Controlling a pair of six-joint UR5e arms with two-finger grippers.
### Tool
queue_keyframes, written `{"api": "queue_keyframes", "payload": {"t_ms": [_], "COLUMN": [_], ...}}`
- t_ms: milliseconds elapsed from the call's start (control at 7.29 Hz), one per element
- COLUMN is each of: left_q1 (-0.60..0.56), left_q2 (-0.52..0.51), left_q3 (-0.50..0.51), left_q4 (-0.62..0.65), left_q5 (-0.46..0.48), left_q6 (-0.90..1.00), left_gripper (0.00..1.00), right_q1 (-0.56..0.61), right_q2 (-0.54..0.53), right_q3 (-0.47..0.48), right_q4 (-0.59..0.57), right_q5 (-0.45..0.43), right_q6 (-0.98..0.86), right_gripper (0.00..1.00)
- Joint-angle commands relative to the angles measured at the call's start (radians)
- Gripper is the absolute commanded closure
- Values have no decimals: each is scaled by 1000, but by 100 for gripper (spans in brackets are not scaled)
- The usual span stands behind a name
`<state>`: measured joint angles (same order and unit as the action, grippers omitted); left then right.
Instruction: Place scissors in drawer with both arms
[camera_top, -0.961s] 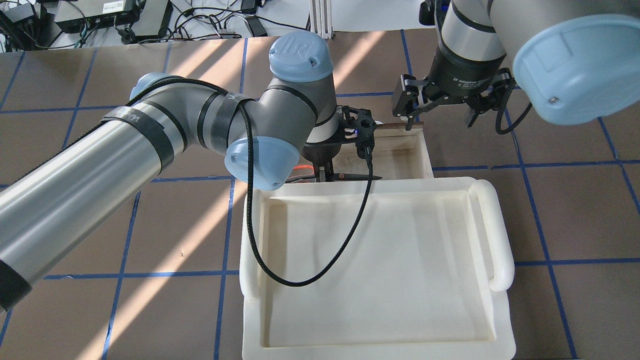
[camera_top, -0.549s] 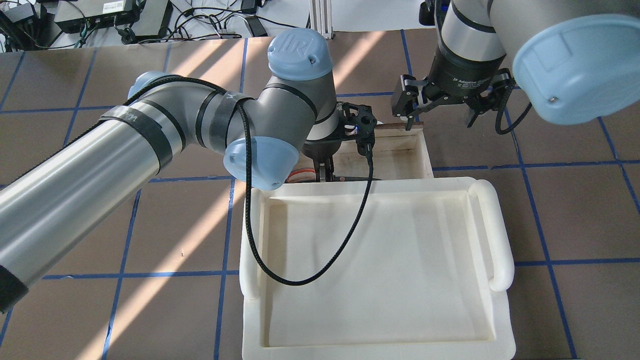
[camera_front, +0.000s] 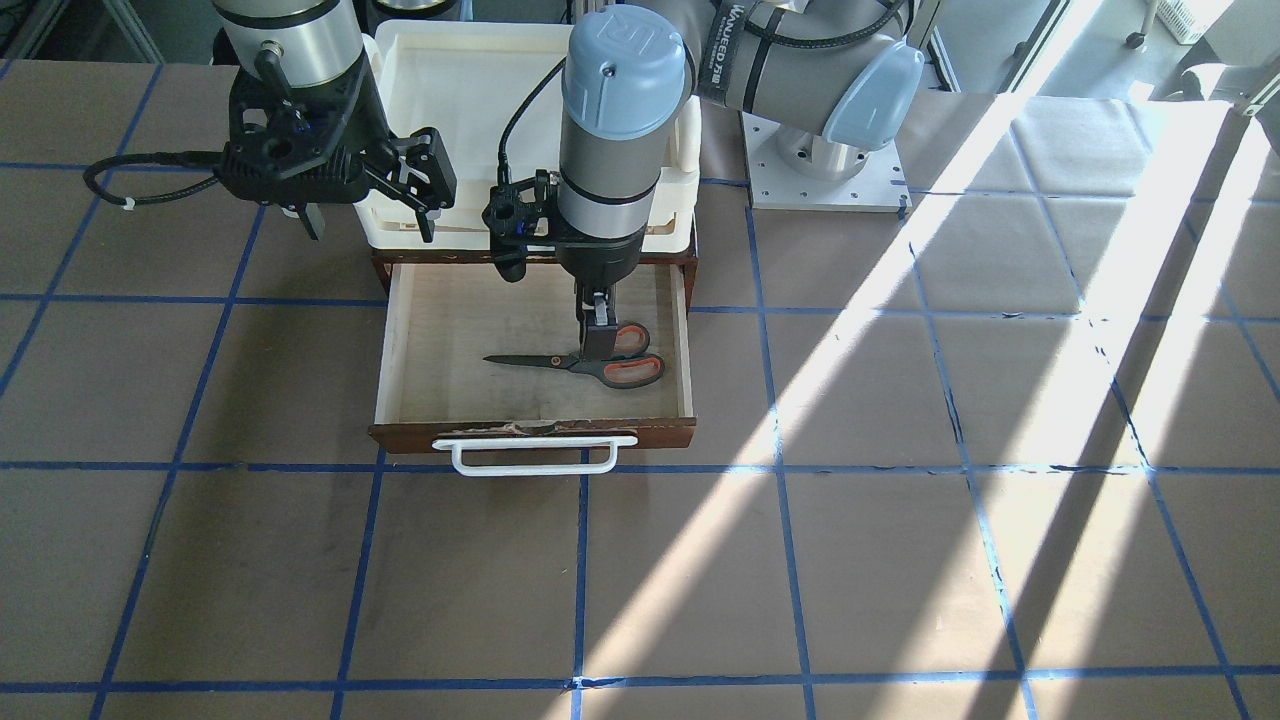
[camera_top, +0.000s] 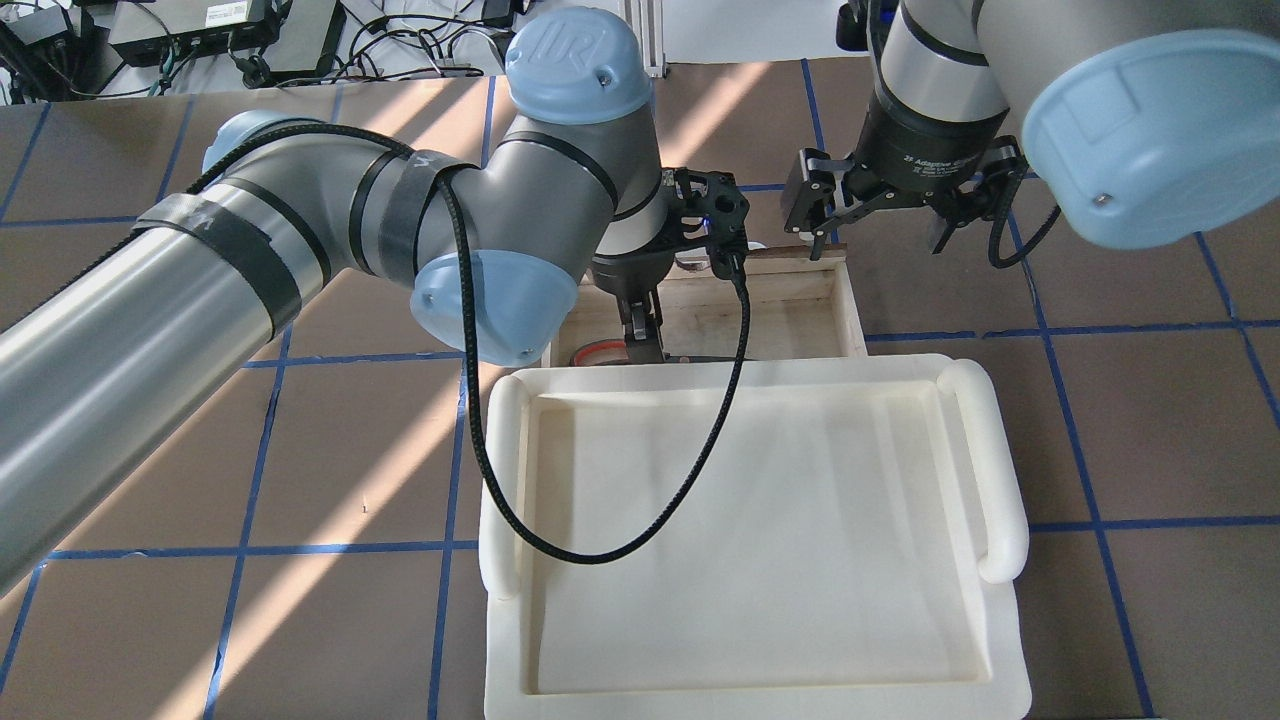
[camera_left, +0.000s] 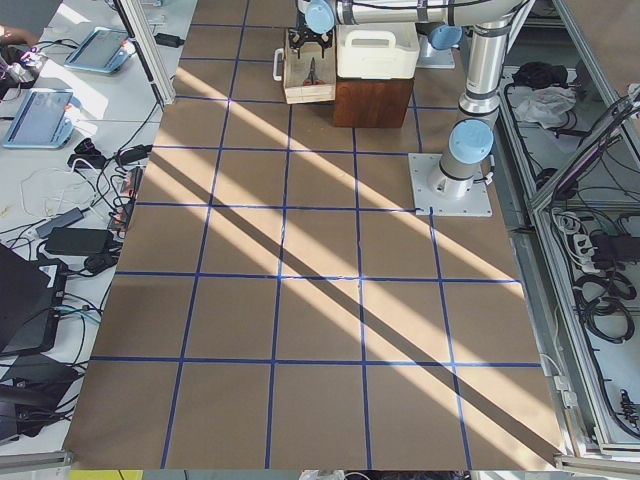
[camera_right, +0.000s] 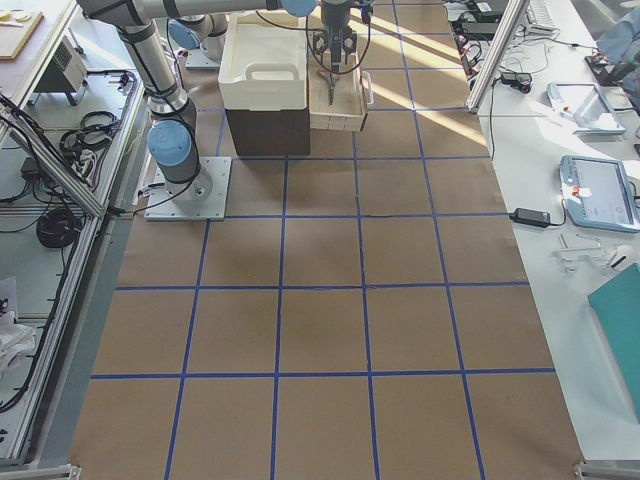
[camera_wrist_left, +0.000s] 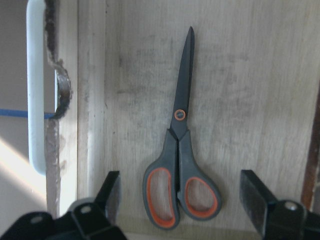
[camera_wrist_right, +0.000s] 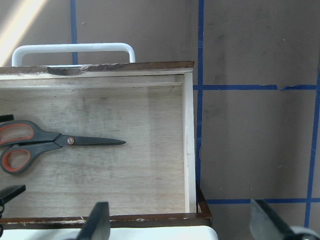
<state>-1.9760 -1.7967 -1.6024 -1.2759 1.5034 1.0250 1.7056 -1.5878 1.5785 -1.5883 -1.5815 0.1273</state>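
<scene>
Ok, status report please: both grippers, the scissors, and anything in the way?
Left gripper open, directly above the scissors. Right gripper open, empty. Scissors flat on the drawer floor, not gripped. Drawer pulled out; nothing seen at its handle.

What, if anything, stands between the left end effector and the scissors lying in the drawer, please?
Nothing visible does. The scissors lie flat on the bare floor of the drawer, and the left end effector hangs directly over their handles, open, with no other object in between.
</scene>
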Motion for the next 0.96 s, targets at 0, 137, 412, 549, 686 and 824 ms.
{"api": "queue_keyframes", "payload": {"t_ms": [0,137,412,549,686,824], "left_q1": [29,75,162,181,219,292], "left_q2": [48,66,114,126,141,158], "left_q3": [108,111,119,119,116,107], "left_q4": [-117,-125,-160,-169,-203,-212], "left_q5": [41,41,49,95,101,100], "left_q6": [-149,-286,-493,-590,-715,-777], "left_gripper": [15,15,11,6,0,0], "right_q1": [0,0,0,0,0,0], "right_q2": [0,2,0,0,0,0], "right_q3": [0,0,0,0,0,2], "right_q4": [-5,-5,-5,-5,-5,-5], "right_q5": [0,2,2,3,3,3], "right_q6": [0,-2,-2,-3,-2,-2], "right_gripper": [0,0,0,0,0,0]}}
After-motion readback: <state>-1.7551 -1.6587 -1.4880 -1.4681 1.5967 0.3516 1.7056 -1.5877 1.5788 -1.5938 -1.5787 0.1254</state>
